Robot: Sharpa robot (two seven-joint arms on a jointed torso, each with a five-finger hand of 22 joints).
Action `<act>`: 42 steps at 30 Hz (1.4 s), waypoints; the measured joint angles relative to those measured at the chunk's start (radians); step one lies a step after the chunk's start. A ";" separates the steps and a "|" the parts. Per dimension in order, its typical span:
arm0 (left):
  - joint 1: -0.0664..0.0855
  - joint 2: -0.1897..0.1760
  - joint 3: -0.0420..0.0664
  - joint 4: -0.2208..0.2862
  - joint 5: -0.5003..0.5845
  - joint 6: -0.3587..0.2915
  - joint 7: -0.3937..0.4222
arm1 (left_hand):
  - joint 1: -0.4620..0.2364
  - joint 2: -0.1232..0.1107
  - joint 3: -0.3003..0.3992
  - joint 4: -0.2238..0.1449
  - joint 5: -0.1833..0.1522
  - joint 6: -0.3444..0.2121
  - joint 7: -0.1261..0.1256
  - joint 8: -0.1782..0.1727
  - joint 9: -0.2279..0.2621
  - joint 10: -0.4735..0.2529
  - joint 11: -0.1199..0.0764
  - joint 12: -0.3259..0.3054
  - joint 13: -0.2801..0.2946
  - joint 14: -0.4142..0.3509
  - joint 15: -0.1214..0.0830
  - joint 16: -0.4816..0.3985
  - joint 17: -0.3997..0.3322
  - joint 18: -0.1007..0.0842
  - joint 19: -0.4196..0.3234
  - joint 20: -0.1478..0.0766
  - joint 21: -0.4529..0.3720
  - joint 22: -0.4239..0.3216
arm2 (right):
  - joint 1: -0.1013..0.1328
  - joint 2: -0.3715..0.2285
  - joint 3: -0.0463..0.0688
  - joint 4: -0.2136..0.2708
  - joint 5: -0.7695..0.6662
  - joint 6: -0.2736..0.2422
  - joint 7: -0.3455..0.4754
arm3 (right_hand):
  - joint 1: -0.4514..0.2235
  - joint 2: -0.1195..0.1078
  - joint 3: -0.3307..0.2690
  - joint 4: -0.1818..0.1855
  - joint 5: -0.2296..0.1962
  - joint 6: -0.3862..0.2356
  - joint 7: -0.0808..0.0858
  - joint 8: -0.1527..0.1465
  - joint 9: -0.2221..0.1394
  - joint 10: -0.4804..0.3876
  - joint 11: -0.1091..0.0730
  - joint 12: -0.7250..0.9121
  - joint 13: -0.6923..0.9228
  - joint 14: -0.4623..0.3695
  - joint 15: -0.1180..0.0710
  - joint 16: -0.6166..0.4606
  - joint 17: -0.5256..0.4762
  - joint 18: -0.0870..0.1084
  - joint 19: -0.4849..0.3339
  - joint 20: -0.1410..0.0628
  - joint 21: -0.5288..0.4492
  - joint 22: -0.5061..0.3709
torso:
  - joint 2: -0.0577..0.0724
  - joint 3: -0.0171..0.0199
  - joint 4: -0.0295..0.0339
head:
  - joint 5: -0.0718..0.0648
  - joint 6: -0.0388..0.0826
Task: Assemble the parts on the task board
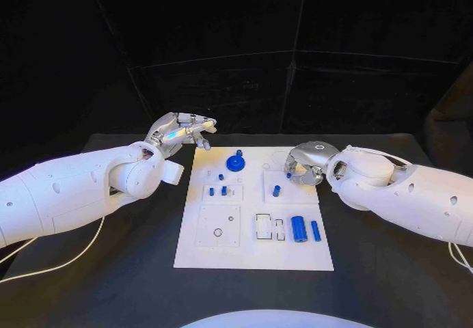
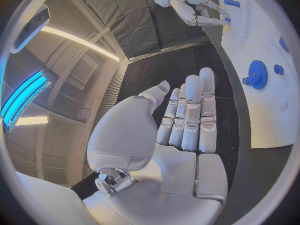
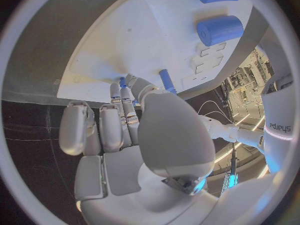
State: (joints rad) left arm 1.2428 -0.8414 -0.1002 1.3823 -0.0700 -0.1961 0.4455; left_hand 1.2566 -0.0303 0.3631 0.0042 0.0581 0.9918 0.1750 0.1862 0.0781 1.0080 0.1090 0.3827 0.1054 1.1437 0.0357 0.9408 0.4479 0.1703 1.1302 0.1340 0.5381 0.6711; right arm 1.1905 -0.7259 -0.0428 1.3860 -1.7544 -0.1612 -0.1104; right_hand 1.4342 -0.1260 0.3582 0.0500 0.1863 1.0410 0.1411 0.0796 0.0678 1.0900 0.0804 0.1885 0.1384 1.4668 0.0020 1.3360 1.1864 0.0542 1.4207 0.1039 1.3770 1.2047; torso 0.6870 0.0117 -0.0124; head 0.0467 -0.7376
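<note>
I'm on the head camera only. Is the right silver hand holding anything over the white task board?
Observer: The right wrist view shows a small blue piece at the right hand's fingertips. I cannot tell whether it is gripped.
Operator: What about the left palm?
Observer: In the left wrist view the left hand holds nothing, and its fingers are straight.
Operator: Is there anything near the right thumb?
Observer: A slim blue peg stands on the white task board, close beside the thumb.
</note>
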 measured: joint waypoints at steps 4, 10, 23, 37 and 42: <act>0.000 0.000 0.000 0.000 0.007 0.001 0.002 | 0.000 0.000 0.000 0.000 0.000 0.000 0.000 0.000 0.000 0.000 0.000 0.000 0.000 0.000 0.000 0.000 0.000 0.000 0.000 0.000 0.000 0.000 | -0.003 0.006 0.000 -0.004 0.000 0.007 0.003 | 0.000 0.000 0.019 -0.007 0.000 0.010 -0.001 -0.002 0.001 0.011 0.003 -0.003 -0.012 0.000 0.000 0.000 -0.001 0.000 0.000 0.000 0.000 0.000 | 0.000 0.0000 0.0000 | 0.000 -0.002; 0.000 0.000 0.000 -0.001 0.012 0.001 0.003 | 0.000 0.000 0.000 0.000 0.000 0.000 0.000 0.005 0.000 0.000 0.000 0.000 0.000 0.000 0.000 0.000 -0.001 0.000 0.000 0.000 0.000 -0.002 | -0.004 0.013 0.001 -0.012 0.000 0.015 0.006 | 0.000 0.000 0.043 -0.021 -0.006 0.035 0.002 -0.002 0.004 0.040 0.000 -0.005 -0.028 0.000 0.000 0.000 -0.001 0.000 0.000 0.000 0.000 0.003 | 0.000 0.0000 -0.0004 | -0.002 -0.004; 0.000 -0.002 0.000 -0.003 0.016 0.002 0.003 | 0.000 0.000 -0.003 -0.003 0.000 0.000 0.000 0.005 0.000 0.000 0.000 0.005 0.001 0.000 0.000 0.000 -0.004 0.000 0.003 -0.003 -0.004 -0.005 | -0.007 0.025 0.003 -0.026 -0.009 0.013 0.000 | 0.016 0.036 0.130 -0.072 -0.070 0.093 -0.003 0.004 0.010 0.104 -0.011 -0.013 -0.047 0.000 -0.008 0.010 0.012 0.000 0.008 -0.008 0.000 0.018 | 0.000 -0.0006 -0.0006 | -0.005 -0.011; 0.000 -0.007 0.000 -0.006 0.018 0.001 0.001 | 0.004 0.004 -0.010 -0.010 0.000 0.000 0.000 0.005 0.000 -0.009 0.002 0.013 0.001 -0.004 -0.004 0.000 -0.008 0.000 0.007 0.000 -0.011 -0.011 | -0.013 0.014 0.000 -0.007 -0.025 -0.029 -0.018 | 0.011 0.050 0.150 -0.085 -0.082 0.096 0.000 0.004 0.009 0.109 -0.013 -0.024 -0.052 0.000 -0.008 0.014 0.016 0.000 0.008 -0.008 0.005 0.022 | -0.001 -0.0006 -0.0005 | -0.005 -0.014; 0.000 -0.010 -0.001 -0.008 0.018 0.001 0.000 | 0.004 0.004 -0.010 -0.010 0.000 -0.004 0.004 0.005 0.000 -0.009 0.002 0.013 0.000 -0.004 -0.004 0.000 -0.010 0.000 0.007 0.000 -0.011 -0.013 | -0.013 -0.014 0.001 0.031 -0.025 -0.059 -0.027 | 0.011 0.050 0.153 -0.088 -0.084 0.096 0.000 0.004 0.009 0.109 -0.013 -0.024 -0.052 0.000 -0.008 0.014 0.017 0.000 0.007 -0.008 0.005 0.023 | -0.002 -0.0007 -0.0005 | -0.006 -0.014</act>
State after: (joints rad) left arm 1.2427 -0.8512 -0.1007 1.3739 -0.0521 -0.1951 0.4454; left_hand 1.2608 -0.0261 0.3534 -0.0056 0.0582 0.9880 0.1786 0.1909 0.0778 0.9985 0.1107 0.3953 0.1059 1.1399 0.0322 0.9407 0.4378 0.1698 1.1370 0.1342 0.5275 0.6584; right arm 1.1775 -0.7394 -0.0419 1.4168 -1.7794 -0.2205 -0.1371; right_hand 1.4451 -0.0756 0.5115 -0.0376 0.1023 1.1373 0.1408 0.0831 0.0766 1.1991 0.0678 0.1642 0.0867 1.4667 -0.0057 1.3502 1.2030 0.0543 1.4282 0.0964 1.3816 1.2278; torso 0.6852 0.0110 -0.0128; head 0.0408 -0.7515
